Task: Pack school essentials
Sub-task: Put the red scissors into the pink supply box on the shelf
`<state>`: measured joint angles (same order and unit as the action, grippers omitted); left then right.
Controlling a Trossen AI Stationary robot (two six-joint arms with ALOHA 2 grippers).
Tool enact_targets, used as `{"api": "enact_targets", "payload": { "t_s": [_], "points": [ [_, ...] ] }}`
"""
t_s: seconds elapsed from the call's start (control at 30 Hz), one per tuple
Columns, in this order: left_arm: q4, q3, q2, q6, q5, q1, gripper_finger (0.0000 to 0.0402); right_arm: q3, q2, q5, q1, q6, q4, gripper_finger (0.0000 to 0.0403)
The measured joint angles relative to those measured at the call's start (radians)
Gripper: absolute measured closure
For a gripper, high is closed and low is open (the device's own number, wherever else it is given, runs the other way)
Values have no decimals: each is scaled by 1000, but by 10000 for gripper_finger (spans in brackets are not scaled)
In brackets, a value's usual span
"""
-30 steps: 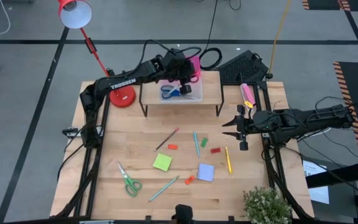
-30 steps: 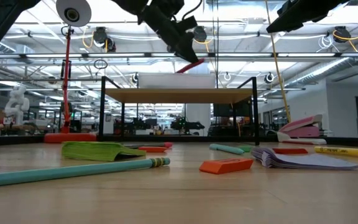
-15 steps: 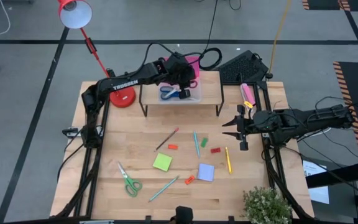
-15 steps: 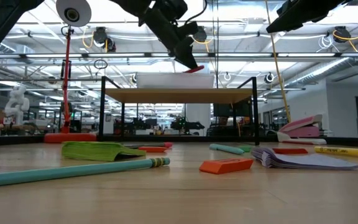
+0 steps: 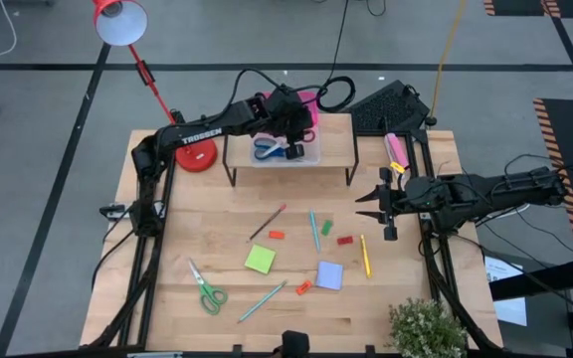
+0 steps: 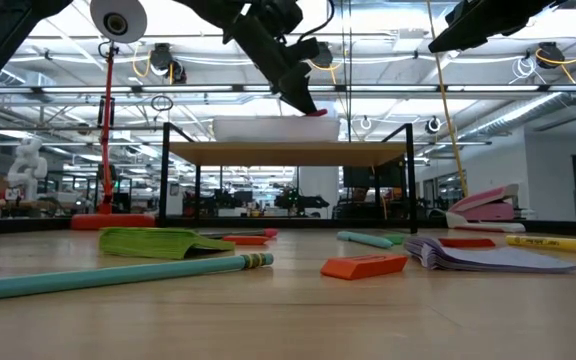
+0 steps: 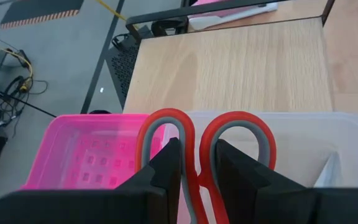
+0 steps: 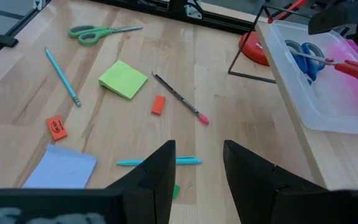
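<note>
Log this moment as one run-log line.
left gripper: shut on red scissors, over clear box | right gripper: open, waiting at table's right edge | blue scissors: in box

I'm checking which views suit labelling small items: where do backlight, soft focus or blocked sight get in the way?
Low view: bright ceiling lights behind leave the left gripper a dark silhouette, and the near teal pencil looks soft. Left wrist view: the gripper's own fingers and the red-handled scissors fill the foreground. High view: evenly lit, though the erasers are tiny.
</note>
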<state>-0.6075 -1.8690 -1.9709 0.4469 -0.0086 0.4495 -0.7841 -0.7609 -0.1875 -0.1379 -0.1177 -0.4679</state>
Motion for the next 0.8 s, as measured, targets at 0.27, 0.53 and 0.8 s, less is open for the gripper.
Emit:
{"api": "enact_targets", "payload": {
  "t_s": [0.27, 0.53, 0.8],
  "points": [
    [-4, 0, 0, 6, 7, 0, 313, 0, 0, 0, 0, 0, 0, 273],
    [-34, 0, 0, 11, 8, 4, 296, 0, 0, 0, 0, 0, 0, 273],
    [-26, 0, 0, -12, 8, 15, 222, 0, 0, 0, 0, -3, 0, 273]
  ]
}}
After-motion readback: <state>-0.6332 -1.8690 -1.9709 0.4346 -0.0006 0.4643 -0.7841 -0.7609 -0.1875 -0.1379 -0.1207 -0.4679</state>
